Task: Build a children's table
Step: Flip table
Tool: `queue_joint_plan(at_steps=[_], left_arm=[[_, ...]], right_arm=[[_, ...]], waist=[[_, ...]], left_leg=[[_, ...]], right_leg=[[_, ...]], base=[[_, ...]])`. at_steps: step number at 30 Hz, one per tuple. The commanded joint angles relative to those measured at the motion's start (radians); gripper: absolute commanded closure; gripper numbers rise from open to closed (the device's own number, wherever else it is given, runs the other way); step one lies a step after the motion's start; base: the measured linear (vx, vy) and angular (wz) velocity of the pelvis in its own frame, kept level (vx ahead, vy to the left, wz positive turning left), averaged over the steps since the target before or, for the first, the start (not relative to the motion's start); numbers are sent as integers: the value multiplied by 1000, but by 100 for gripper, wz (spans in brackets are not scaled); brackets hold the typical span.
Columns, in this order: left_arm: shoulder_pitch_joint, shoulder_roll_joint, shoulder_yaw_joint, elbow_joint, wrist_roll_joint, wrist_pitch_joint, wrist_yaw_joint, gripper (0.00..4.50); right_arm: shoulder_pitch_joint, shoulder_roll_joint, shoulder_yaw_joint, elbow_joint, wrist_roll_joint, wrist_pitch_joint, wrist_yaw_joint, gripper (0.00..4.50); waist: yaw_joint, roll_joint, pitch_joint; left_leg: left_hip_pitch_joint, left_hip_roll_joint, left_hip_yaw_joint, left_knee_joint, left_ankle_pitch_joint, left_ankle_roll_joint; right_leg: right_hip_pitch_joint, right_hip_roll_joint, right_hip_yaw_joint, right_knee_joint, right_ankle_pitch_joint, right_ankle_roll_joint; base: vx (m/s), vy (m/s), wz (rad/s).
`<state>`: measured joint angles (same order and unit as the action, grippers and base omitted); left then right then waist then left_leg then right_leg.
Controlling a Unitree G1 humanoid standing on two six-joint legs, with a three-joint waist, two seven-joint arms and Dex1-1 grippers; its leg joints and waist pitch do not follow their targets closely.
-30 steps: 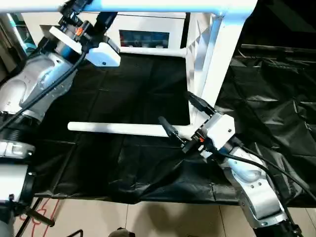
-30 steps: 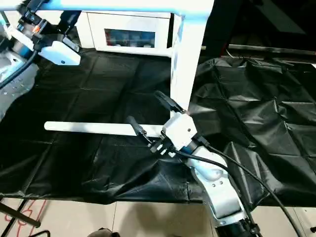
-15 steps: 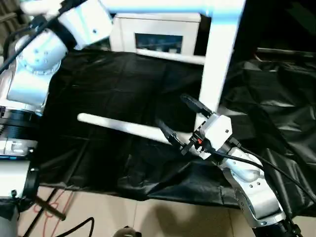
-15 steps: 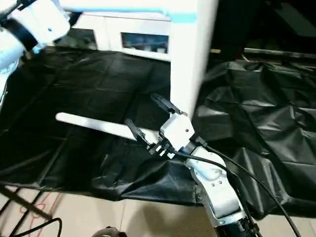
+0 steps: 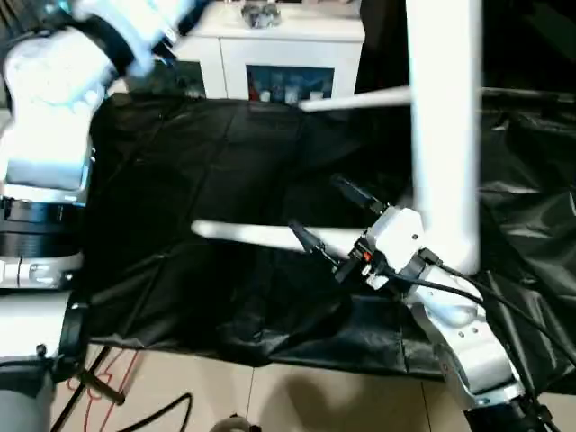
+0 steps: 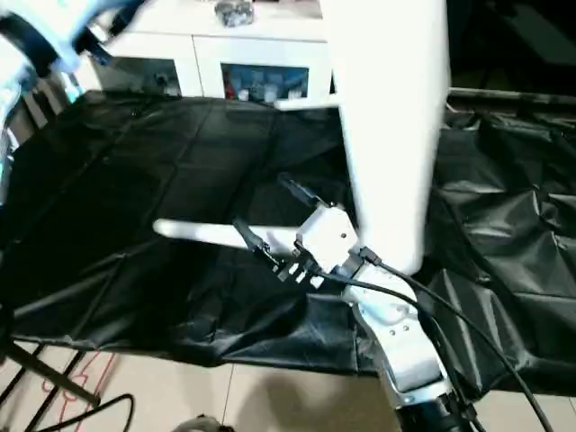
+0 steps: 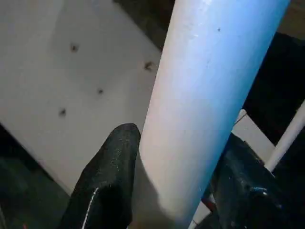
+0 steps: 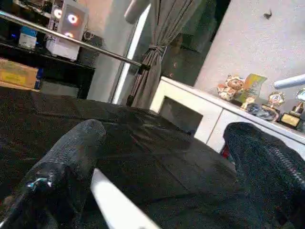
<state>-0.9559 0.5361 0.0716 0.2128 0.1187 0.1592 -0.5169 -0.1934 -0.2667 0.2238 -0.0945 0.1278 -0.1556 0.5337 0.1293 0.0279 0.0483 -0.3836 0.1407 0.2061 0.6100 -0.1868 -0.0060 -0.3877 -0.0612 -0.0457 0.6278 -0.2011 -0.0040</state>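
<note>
The left end effector (image 7: pixel 176 191) is clamped on a white table leg (image 7: pixel 209 105) — in the left wrist view the thick tube runs straight between its two black fingers (image 7: pixel 107 186), one pressed against each side. From the head camera the white tabletop, seen edge-on, stands nearly upright in the foreground, blurred, rising past the top edge of the picture; the silver left arm (image 5: pixel 54 135) reaches up at the far left.

A second white leg (image 5: pixel 270 237) is held up above the black sheet (image 5: pixel 225 162) that covers the work table, running roughly sideways across the middle of the scene. The right end effector (image 5: pixel 326 220) sits at the near end of this leg with its jaws spread wide (one finger on either side of the tube, neither seen to press on it). In the right wrist view the two dark fingers (image 8: pixel 71 148) stand far apart, and the white tube (image 8: pixel 119 205) shows low between them against the black sheet.

A thinner white bar (image 5: pixel 355 99) — another part of the table, though which part cannot be told — juts sideways behind the upright tabletop, above the sheet.

At the back stands a white cabinet (image 5: pixel 288 45) with glass doors, small objects on its top. Pale floor tiles (image 5: pixel 270 396) show at the near edge of the sheet, with a red cable (image 5: pixel 108 378) lying on them at the left.
</note>
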Motion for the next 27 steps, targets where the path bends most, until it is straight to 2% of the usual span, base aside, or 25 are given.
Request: queue_joint_plan(at_steps=[1,5,7,8,10,12,15,16,18,20,22,23,24,27], left_arm=[[16,-41,60,53,-87,136,52,252],[18,-46,73,39,-77,176,70,252],[24,-55,86,26,-81,203,81,252],[34,-64,100,6,-85,230,100,252],[43,-67,105,-8,-88,236,112,252],[58,-70,114,-23,-92,238,120,252],[66,-72,118,-33,-94,235,122,252],[70,-75,121,-40,-95,231,120,252],[74,-77,122,-48,-96,228,117,252],[77,-79,122,-55,-99,225,117,252],[79,-80,122,-59,-103,227,115,252],[80,-79,121,-61,-104,226,115,252],[84,-78,119,-67,-109,228,115,252],[86,-77,119,-71,-110,226,116,253]], right_arm=[[-14,-15,-24,2,26,23,18,0],[-2,-23,-12,-10,41,42,40,0],[14,-21,5,-22,49,59,56,0],[41,-26,28,-39,71,89,87,0],[60,-32,41,-50,93,116,112,0],[85,-37,43,-64,154,180,141,0],[101,-41,37,-70,176,201,146,0],[118,-43,22,-66,183,209,144,0],[147,-41,-17,-46,196,239,118,0],[156,-26,-60,-1,184,257,61,0],[145,-18,-76,26,167,263,27,0],[138,-10,-82,32,172,266,17,0],[95,29,-114,58,185,291,-57,0],[71,49,-130,71,190,297,-87,0]], waist=[[-7,-17,-54],[-14,-17,-52],[-20,-21,-51],[-20,-22,-51],[-20,-24,-52],[-19,-22,-53],[-18,-23,-51],[-19,-31,-51],[-16,-26,-50],[-17,-28,-51],[-21,-29,-51],[-21,-28,-51],[-22,-30,-51],[-22,-29,-52]], left_leg=[[23,93,-58,-80,-252,7],[23,93,-60,-81,-271,5],[21,92,-60,-81,-274,7],[20,92,-60,-81,-270,10],[17,94,-62,-81,-260,19],[18,95,-61,-81,-251,25],[19,95,-61,-83,-262,19],[20,96,-60,-84,-272,15],[23,98,-63,-87,-278,4],[25,100,-64,-90,-289,-7],[27,98,-64,-92,-299,-20],[28,98,-64,-92,-304,-23],[27,97,-63,-92,-300,-23],[30,98,-62,-91,-283,-27]], right_leg=[[20,-105,57,-85,-290,-165],[19,-105,57,-91,-329,-153],[21,-104,57,-93,-342,-150],[21,-105,56,-94,-344,-152],[23,-106,56,-92,-324,-158],[23,-104,56,-92,-299,-165],[20,-105,55,-93,-306,-166],[20,-106,56,-96,-322,-158],[17,-107,57,-97,-328,-153],[17,-105,56,-97,-307,-157],[15,-104,54,-96,-297,-166],[15,-105,54,-97,-296,-167],[17,-106,54,-96,-280,-170],[16,-108,55,-95,-268,-172]], base=[[0,0,0],[0,0,0],[0,0,0],[0,0,0],[0,0,0],[0,0,0],[0,0,0],[0,0,0],[0,0,0],[0,0,0],[0,0,0],[0,0,0],[0,0,0],[0,0,0]])
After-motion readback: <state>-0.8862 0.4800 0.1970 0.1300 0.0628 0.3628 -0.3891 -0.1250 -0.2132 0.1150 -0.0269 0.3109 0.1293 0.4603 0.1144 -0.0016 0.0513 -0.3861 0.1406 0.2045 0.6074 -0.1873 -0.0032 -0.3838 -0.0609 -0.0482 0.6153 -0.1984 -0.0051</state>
